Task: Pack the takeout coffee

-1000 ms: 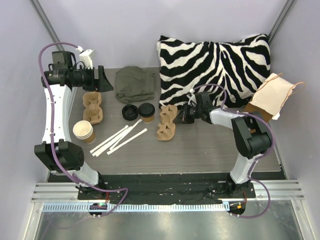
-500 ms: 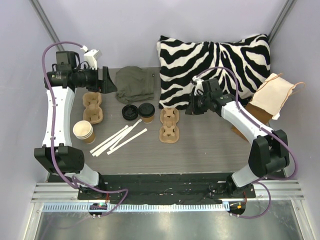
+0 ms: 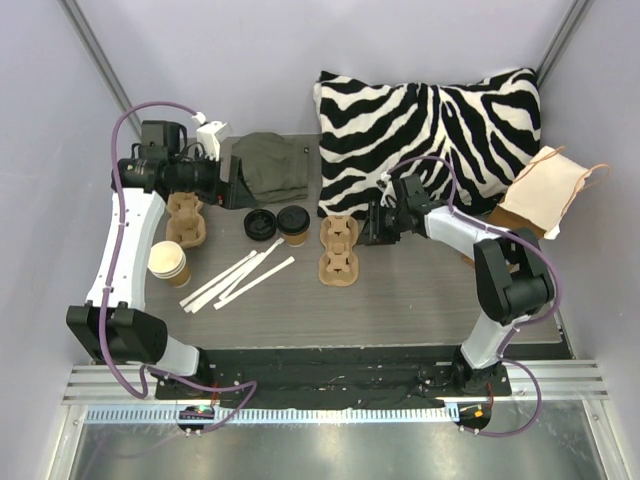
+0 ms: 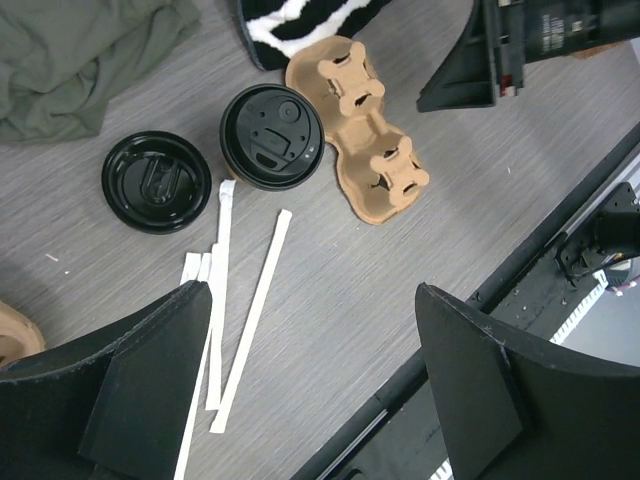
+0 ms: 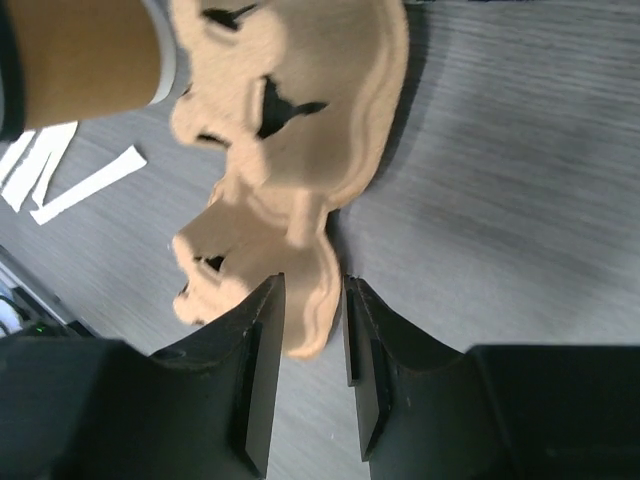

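Note:
The takeout coffee [image 3: 293,222] is a brown paper cup under a black lid [image 4: 271,137], standing mid-table; its side fills the top left of the right wrist view [image 5: 85,55]. Just right of it a tan two-hole pulp carrier [image 3: 338,250] lies flat [image 4: 360,130]. My right gripper [image 3: 368,228] is low at the carrier's right end. Its jaws are narrowly parted, with nothing between them. My left gripper [image 3: 238,182] hovers wide open behind and left of the cup, holding nothing [image 4: 312,300].
A loose black lid [image 3: 259,222] lies left of the cup. White paper strips [image 3: 240,278] fan out in front. A second carrier [image 3: 185,218] and an open pale-rimmed cup [image 3: 167,262] sit at the left. Green cloth [image 3: 270,168], zebra pillow [image 3: 430,130] and paper bag [image 3: 545,195] line the back.
The carrier, tilted up in the right gripper a second ago, now lies flat, and the right jaws have parted. My left gripper has swung right toward the table's middle and opened slightly wider.

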You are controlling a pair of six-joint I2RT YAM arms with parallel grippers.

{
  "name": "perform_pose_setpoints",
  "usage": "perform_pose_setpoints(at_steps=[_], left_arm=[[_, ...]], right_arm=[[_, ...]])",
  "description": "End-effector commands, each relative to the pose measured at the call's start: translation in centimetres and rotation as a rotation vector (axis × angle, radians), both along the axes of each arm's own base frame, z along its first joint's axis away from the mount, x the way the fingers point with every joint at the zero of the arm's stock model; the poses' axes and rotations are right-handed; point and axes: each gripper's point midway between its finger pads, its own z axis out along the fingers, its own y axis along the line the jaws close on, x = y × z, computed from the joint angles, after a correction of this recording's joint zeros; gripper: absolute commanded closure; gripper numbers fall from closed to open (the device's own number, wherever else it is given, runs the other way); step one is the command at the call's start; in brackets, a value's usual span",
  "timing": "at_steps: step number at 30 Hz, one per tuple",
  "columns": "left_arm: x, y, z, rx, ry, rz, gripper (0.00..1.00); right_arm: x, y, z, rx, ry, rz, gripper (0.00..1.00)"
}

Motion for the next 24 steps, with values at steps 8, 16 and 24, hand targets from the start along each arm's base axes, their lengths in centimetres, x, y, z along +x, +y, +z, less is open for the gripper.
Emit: perform_pose_setpoints(at_steps=[8,16,24], left_arm=[[0.4,0.0,2.4,-0.027,-0.087,0.005,0.12],[0.8,-0.2,2.5,-0.034,-0.079,0.007,0.12],[1.1,-0.2,2.7,-0.040,-0.081,0.012,0.12]], right_arm=[[3.3,1.5,-1.4,0.224,-0.060,-0.049,0.52],[3.6,1.1,-3.1,0.305,-0.052,-0.063,0.65],[4.0,0.5,-4.4,0.359,-0.043,-0.077,0.65]])
